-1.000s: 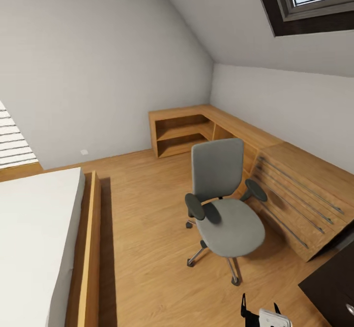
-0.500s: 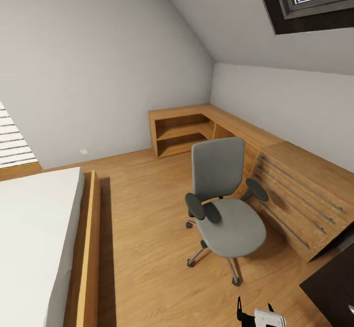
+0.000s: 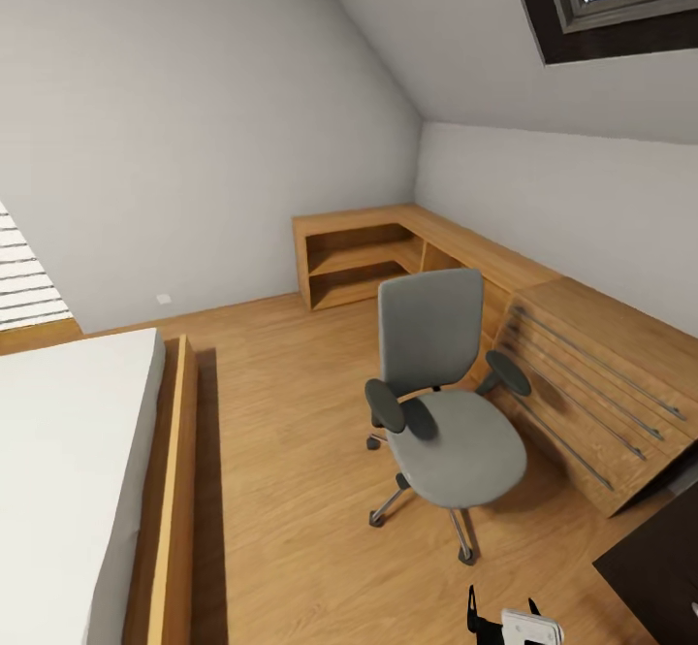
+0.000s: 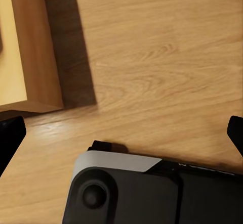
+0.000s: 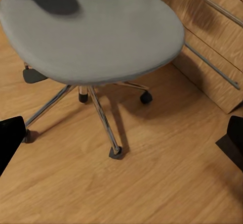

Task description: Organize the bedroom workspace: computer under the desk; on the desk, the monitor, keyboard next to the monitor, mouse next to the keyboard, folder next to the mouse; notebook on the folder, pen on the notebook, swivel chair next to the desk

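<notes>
The swivel chair [image 3: 441, 403] stands on the wood floor at centre right, its grey seat [image 5: 91, 29] bare, its back towards the low wooden shelf unit. Its chrome wheeled base [image 5: 96, 107] is close in the right wrist view. A corner of the black desk [image 3: 659, 577] juts in at the lower right. My right gripper [image 3: 501, 611] sits at the bottom edge of the head view, a short way in front of the chair, its fingers wide apart and empty [image 5: 121, 138]. My left gripper [image 4: 121, 133] is open over bare floor, holding nothing.
A light wooden drawer unit [image 3: 591, 393] with chrome rails stands just to the right of the chair. A low wooden shelf unit [image 3: 359, 257] fills the far corner. The bed [image 3: 68, 470] with its wooden frame [image 4: 25, 47] runs along the left. Open floor lies between bed and chair.
The head view has drifted slightly, pushing the desk corner towards the right edge. My right gripper sits a little lower and further left in the picture. The chair has not moved.
</notes>
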Tool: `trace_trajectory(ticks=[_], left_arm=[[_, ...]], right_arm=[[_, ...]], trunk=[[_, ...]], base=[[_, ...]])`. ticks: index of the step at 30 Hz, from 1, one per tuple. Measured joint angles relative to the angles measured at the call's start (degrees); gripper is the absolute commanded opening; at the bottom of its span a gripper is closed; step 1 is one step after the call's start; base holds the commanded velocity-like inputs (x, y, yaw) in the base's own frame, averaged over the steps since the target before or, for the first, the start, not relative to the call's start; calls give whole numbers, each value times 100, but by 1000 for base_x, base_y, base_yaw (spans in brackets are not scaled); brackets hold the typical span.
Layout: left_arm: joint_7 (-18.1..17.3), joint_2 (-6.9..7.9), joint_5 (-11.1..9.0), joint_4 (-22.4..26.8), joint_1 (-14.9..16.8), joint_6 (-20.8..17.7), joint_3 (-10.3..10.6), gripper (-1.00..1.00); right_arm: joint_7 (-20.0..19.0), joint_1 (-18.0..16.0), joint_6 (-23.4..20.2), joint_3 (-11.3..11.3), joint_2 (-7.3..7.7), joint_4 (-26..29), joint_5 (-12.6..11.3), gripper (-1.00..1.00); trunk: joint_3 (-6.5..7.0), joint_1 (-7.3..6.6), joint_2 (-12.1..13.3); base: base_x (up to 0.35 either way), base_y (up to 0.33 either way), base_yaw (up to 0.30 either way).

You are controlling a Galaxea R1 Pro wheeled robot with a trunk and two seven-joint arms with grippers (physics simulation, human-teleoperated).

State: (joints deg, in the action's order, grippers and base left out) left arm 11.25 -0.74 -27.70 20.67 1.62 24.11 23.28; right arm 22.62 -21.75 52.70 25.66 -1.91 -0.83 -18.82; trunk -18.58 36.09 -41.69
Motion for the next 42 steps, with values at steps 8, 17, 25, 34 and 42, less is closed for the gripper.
trace_trajectory(ticks=[8, 17, 25, 34, 42], left_arm=[[-1, 0, 0, -11, 0, 0, -4, 100], [28, 2, 1, 16, 16, -25, -10, 100], [661, -84, 18, 162, 598, -350, -12, 100], [978, -143, 37, 1070, 1451, -2171, -16, 100], [1025, -277, -227, 1436, 2338, -2749, -41, 100]], right_arm=[[-7, 0, -11, -3, 3, -1, -2, 100], [-77, -1, -137, 31, -31, 30, 25, 100], [-271, -8, -400, 31, -46, 599, 332, 100], [-836, -50, -2596, -5, -55, 2088, 360, 100], [-1791, -218, -5073, -119, -230, 3112, -754, 100]], trunk=[[-144, 176, -321], [-306, 374, -683], [-449, 550, -1004], [-611, 747, -1365], [-755, 923, -1686]], base=[[0, 0, 0], [0, 0, 0], [0, 0, 0], [0, 0, 0], [0, 0, 0]])
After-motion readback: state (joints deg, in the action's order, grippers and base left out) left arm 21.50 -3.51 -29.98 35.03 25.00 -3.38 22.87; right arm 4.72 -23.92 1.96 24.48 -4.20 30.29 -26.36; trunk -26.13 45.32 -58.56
